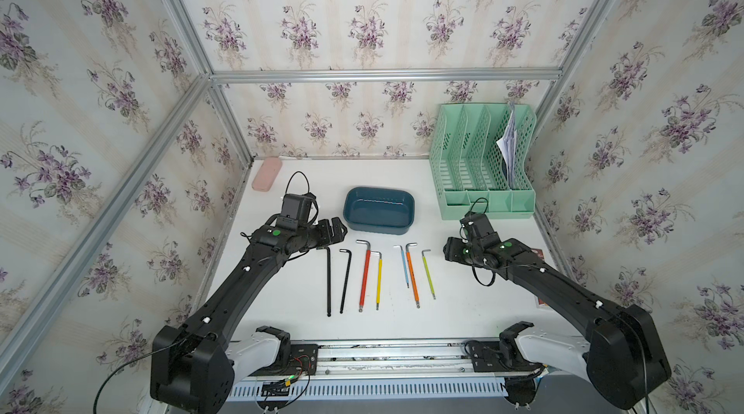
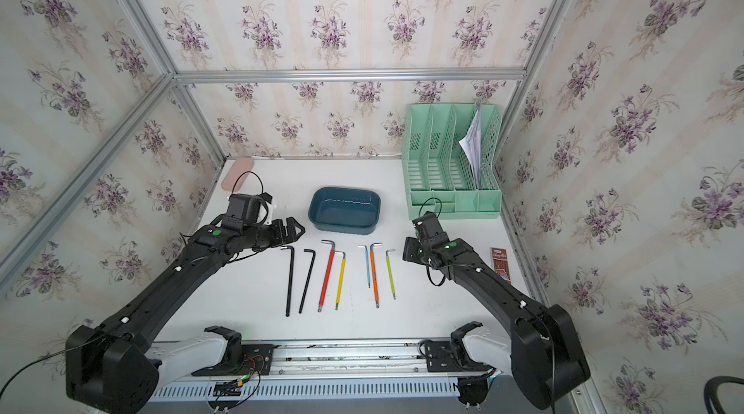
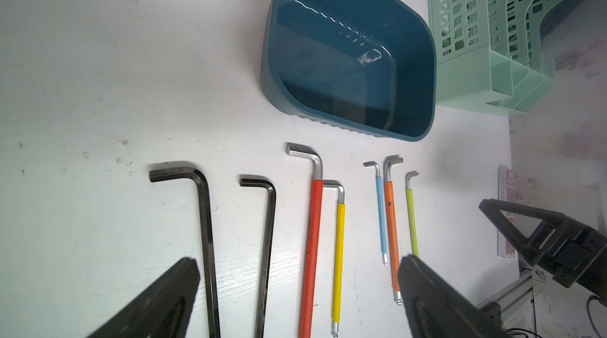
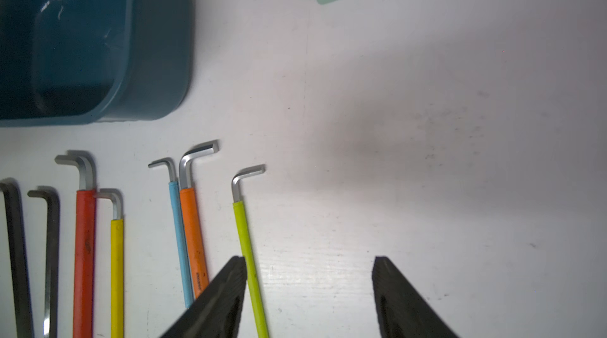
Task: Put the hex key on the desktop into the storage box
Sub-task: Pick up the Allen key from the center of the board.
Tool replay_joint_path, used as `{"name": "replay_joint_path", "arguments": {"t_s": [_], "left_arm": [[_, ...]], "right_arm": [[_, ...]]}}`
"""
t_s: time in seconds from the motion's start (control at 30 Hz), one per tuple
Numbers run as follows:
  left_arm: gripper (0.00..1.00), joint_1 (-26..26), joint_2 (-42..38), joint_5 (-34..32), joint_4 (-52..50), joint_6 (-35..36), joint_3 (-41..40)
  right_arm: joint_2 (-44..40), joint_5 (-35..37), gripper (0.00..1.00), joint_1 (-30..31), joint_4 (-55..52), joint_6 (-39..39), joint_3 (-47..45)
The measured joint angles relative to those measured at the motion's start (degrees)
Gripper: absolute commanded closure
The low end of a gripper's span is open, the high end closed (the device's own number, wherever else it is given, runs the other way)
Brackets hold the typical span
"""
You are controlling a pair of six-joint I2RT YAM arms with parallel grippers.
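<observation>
Right gripper [image 4: 309, 259] open at lime-green hex key [image 4: 244, 241]
Centre key, seemingly off-centre, before closing; left gripper [image 3: 299, 259] open too

Both arms stretch forward, elbows out, wrists turned inward toward each other. The left gripper [image 3: 299, 259] and right gripper [image 4: 309, 258] both hover, jaws spread apart.

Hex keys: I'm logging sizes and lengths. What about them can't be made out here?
Print on the orange hex key: too small, blurred, right wrist view.
Red hex key: long end cut off by the left wrist view's edge.
Green hex key: tip hidden behind the left gripper there.
</observation>
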Motion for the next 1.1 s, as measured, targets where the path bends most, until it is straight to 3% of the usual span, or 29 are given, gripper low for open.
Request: {"name": "replay_joint_path", "arguments": {"t_s": [0.2, 0.43, 1.1], "left_arm": [[0.01, 0.0, -0.9, -3.2, -0.6, 0.9, -0.8], [0.01, 0.0, 2.1, -5.3, -1.2, 1.7, 1.0], [0.01, 0.1, 3.6, -10.0, 1.6, 3.3, 1.4]], "right_arm": [[6.2, 1.8, 0.4, 8.1, -1.1, 1.6, 3.2], [12.2, 4.4, 0.41, 13.4, -3.6, 3.3, 5.7], [22.1, 3.1, 0.44, 16.1, -3.3, 3.7, 7.7]]}}
